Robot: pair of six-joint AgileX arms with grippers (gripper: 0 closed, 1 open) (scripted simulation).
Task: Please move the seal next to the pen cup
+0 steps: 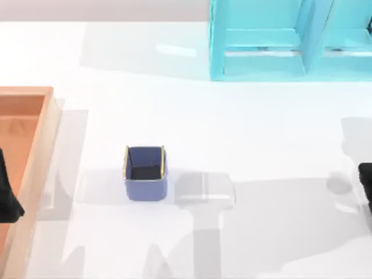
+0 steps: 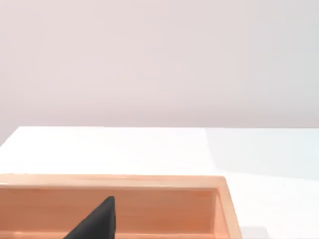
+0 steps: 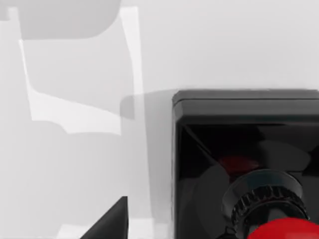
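1. Top view: the pen cup (image 1: pixel 145 172) stands left of the table's middle; the right gripper (image 1: pixel 366 185) is cut off at the right edge, the left gripper (image 1: pixel 8 197) over the orange tray (image 1: pixel 42 152).
2. Left wrist view: one dark fingertip (image 2: pixel 97 221) over the tray (jaw gap unreadable).
3. Right wrist view: the seal (image 3: pixel 246 164) close below, seemingly ungripped; jaw state unclear. No writing is legible.

bright, soft grey shadows, mild blur

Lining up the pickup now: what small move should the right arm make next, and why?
Probably ease the right gripper down and centre it over the seal. The right wrist view shows the black base and red knob close below, off to one side, not yet between the fingers. The pen cup stands mid-table, well to the left.
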